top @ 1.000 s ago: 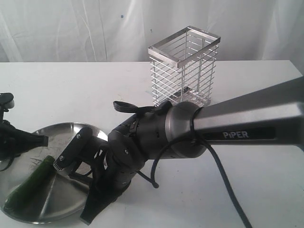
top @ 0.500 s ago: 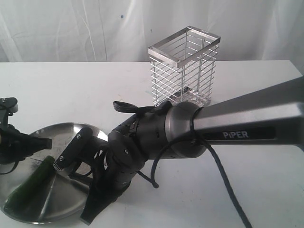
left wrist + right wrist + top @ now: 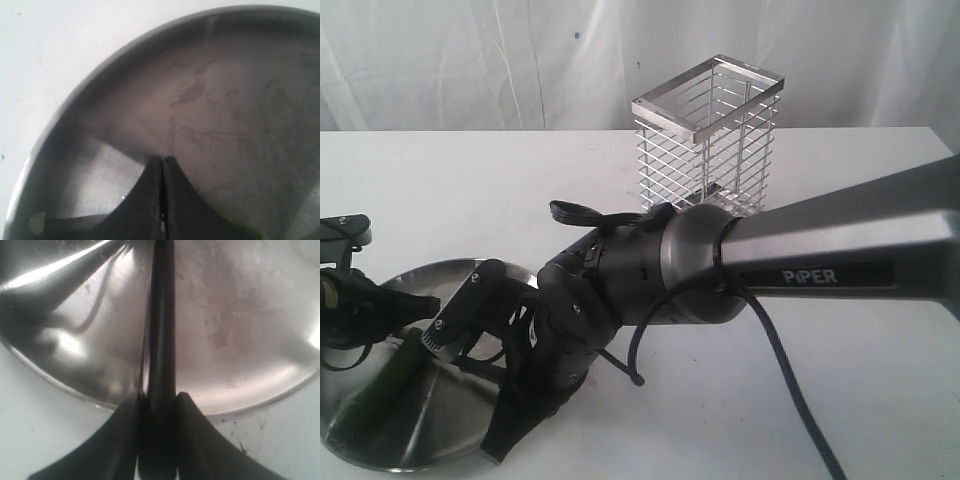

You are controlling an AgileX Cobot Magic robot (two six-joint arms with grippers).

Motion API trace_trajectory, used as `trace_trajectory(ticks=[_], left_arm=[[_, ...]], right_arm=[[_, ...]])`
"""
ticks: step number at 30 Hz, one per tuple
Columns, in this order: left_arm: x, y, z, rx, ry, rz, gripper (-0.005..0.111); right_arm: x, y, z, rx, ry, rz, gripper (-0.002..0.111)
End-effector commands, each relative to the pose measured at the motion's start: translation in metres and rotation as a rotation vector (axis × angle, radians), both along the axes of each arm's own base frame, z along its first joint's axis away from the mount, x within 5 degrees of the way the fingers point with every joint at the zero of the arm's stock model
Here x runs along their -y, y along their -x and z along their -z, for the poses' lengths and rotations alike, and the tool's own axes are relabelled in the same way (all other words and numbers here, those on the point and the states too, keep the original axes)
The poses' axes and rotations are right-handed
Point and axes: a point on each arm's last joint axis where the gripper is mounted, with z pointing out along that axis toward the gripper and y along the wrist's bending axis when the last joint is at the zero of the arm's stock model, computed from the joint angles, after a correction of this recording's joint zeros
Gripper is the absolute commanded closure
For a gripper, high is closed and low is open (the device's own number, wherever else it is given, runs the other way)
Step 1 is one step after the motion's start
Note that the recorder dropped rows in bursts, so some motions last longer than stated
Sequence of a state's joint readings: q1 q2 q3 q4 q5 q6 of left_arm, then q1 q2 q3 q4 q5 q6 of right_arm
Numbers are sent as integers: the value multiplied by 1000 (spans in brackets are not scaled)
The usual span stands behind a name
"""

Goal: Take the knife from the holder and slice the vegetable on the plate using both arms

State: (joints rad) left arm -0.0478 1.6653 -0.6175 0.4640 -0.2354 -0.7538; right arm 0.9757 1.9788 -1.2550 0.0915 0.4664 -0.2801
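Note:
The steel plate (image 3: 470,268) lies at the near left with the dark green cucumber (image 3: 380,385) slanting across it. My right gripper (image 3: 531,388) hangs over the plate's right side, shut on the knife's black handle (image 3: 162,325), which points out over the plate (image 3: 235,330) from between the fingertips (image 3: 134,399). My left gripper (image 3: 418,304) reaches in from the left edge, just above the cucumber's far end. Its fingers (image 3: 150,190) are pressed together with nothing between them, low over the plate (image 3: 230,100). The wire holder (image 3: 710,135) stands at the back.
The right arm's thick wrist and grey tube (image 3: 840,245) cross the foreground from the right, with a black cable (image 3: 785,380) trailing down. A white curtain hangs behind the white table (image 3: 480,180).
My left gripper has slid rightward over the plate toward the cucumber's far end. The right wrist has shifted slightly left and higher, the knife still in its grip.

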Motion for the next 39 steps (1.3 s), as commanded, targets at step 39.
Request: trace_trajectory(ticks=[39], left_arm=[[-9, 31, -75, 141, -57, -54, 107]], right_arm=[[31, 1, -44, 91, 205, 33, 108]])
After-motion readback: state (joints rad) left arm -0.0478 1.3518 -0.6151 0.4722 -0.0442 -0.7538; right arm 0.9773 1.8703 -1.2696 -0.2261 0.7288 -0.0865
